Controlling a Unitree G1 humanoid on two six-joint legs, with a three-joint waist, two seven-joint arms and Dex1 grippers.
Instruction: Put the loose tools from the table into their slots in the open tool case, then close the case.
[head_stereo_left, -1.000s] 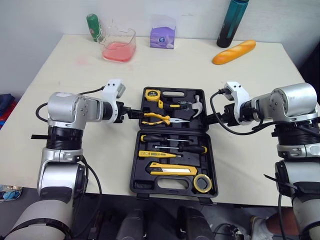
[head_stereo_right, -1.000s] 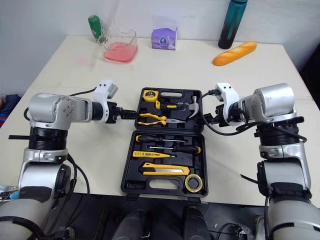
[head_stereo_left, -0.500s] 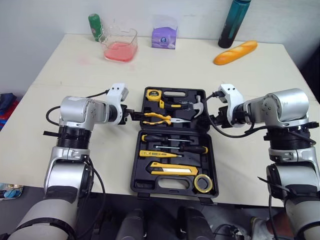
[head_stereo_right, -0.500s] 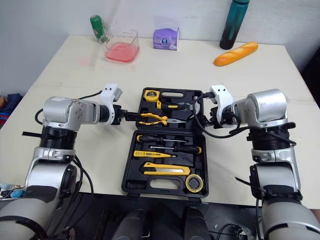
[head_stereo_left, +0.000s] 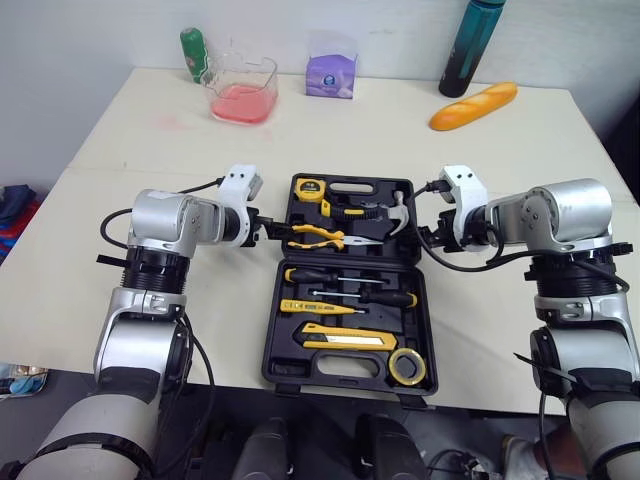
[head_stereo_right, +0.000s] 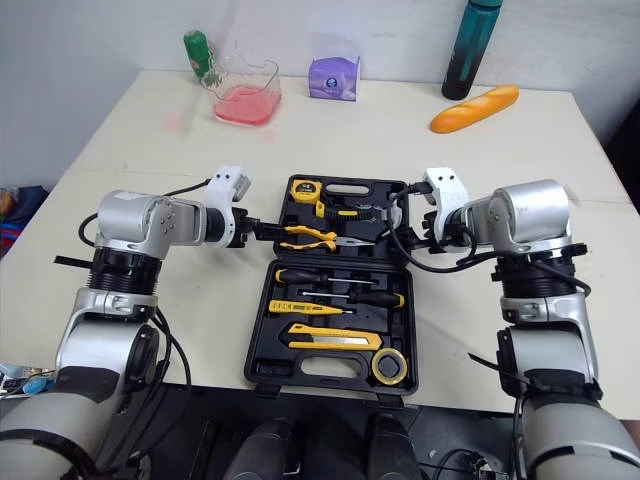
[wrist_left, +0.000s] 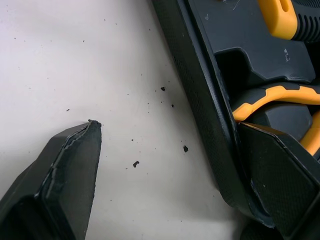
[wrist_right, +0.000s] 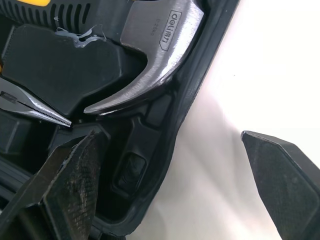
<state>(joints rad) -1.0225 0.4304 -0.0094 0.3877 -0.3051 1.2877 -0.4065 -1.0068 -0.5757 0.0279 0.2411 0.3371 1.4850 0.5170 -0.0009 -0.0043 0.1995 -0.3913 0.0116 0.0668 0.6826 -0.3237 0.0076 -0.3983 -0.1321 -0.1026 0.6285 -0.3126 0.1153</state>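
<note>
head view: the open tool case (head_stereo_left: 272, 330) lies flat near the tabletop's (head_stereo_left: 130, 150) front edge. the tape measure (head_stereo_left: 305, 187), pliers (head_stereo_left: 315, 236) and hammer (head_stereo_left: 397, 212) sit in its far half, the screwdrivers (head_stereo_left: 345, 277) and utility knife (head_stereo_left: 345, 337) in its near half. the left claw (head_stereo_left: 268, 230) is at the far half's left wall and the right claw (head_stereo_left: 425, 238) at its right wall.

left wrist view: the left claw's fingers (wrist_left: 65, 185) are spread wide, straddling the case wall without clamping it.

right wrist view: the right claw's fingers (wrist_right: 70, 180) are also spread, one inside the case by the hammer head and one over the tabletop.
</note>
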